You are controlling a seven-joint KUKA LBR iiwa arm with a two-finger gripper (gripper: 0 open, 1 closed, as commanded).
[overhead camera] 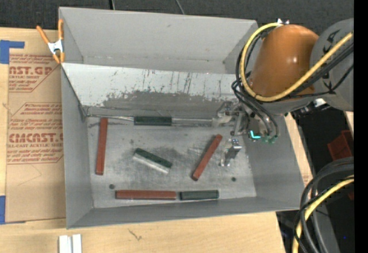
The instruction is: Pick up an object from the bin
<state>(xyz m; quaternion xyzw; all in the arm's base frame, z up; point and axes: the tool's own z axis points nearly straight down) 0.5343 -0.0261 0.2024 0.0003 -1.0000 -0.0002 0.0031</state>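
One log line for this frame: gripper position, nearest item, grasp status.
gripper: right side of bin | nearest: slanted red-brown stick, beside it | held: nothing seen | rest: other sticks scattered

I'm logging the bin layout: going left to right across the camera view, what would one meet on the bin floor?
Red-brown stick by the left wall → grey-green stick mid-floor → slanted red-brown stick → claw.

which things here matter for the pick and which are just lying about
In play: gripper; slanted red stick beside it, likeliest pick; bin.
Lying about: left red stick; back green stick; grey-green stick in the middle; front red stick; front green stick.
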